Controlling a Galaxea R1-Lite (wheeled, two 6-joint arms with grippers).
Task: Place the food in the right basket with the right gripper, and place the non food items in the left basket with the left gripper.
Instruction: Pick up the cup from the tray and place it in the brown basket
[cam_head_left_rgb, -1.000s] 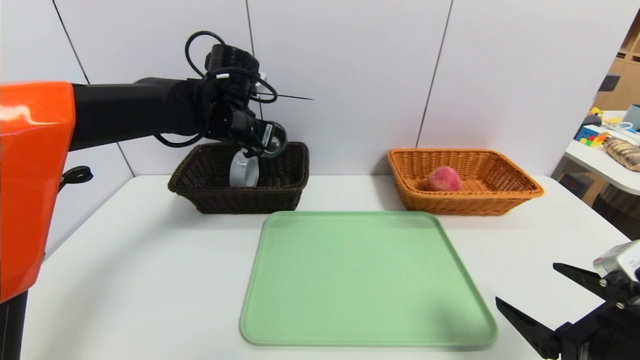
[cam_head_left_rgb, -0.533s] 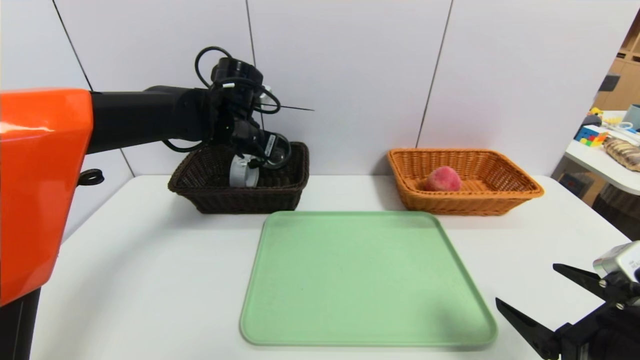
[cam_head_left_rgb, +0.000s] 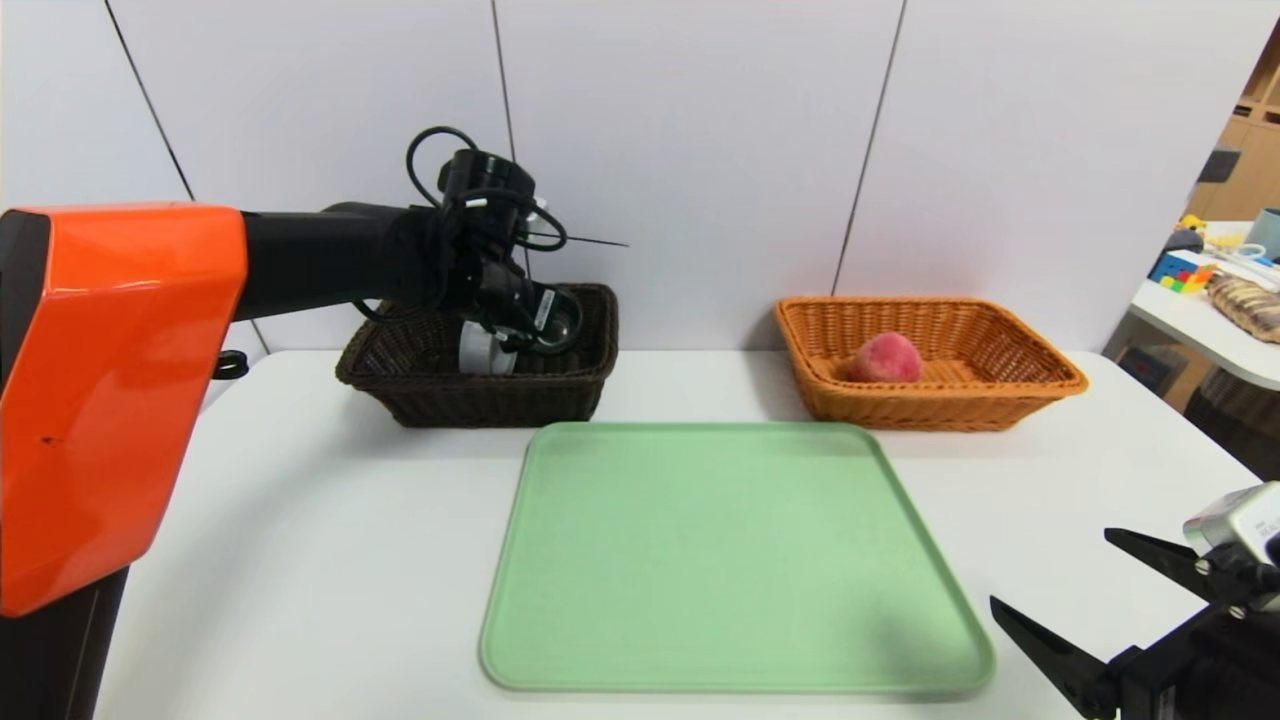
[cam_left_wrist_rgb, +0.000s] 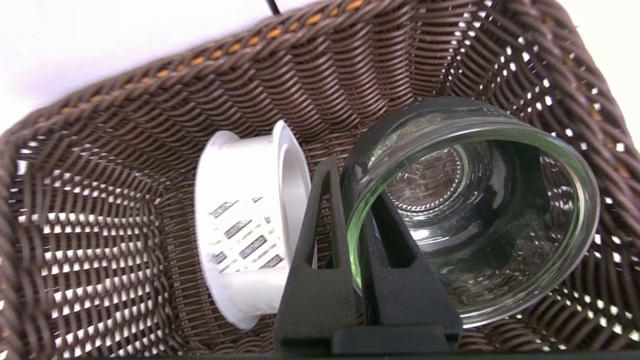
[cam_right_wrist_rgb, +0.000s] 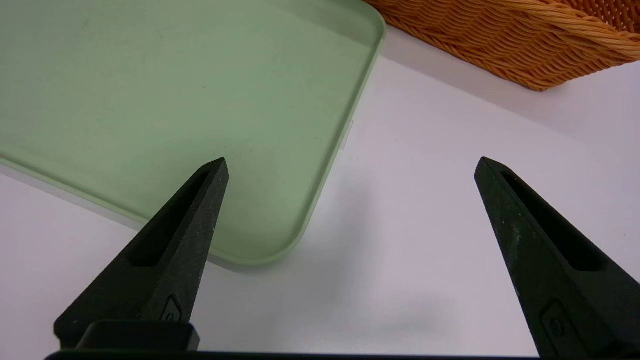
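Lower than a second ago, the left pincer (cam_head_left_rgb: 540, 325) is now inside the dark basket (cam_head_left_rgb: 480, 395), clamped on the glass cup (cam_left_wrist_rgb: 470, 210) rim (cup on its side, beside the white ring (cam_left_wrist_rgb: 245, 220)); peach (cam_head_left_rgb: 885, 357) lies in the orange basket (cam_head_left_rgb: 930, 405); right pincer (cam_head_left_rgb: 1085, 610) parked apart, near the worktop's (cam_head_left_rgb: 300, 560) front.

The left arm stretches forward from its orange shoulder shell, black forearm level, wrist tipped downward. Its left hand (cam_left_wrist_rgb: 350, 210) has both black tapered fingers (cam_left_wrist_rgb: 320, 240) pinched together. The right hand (cam_right_wrist_rgb: 350, 167) sits low at the near right, fingers spread wide.
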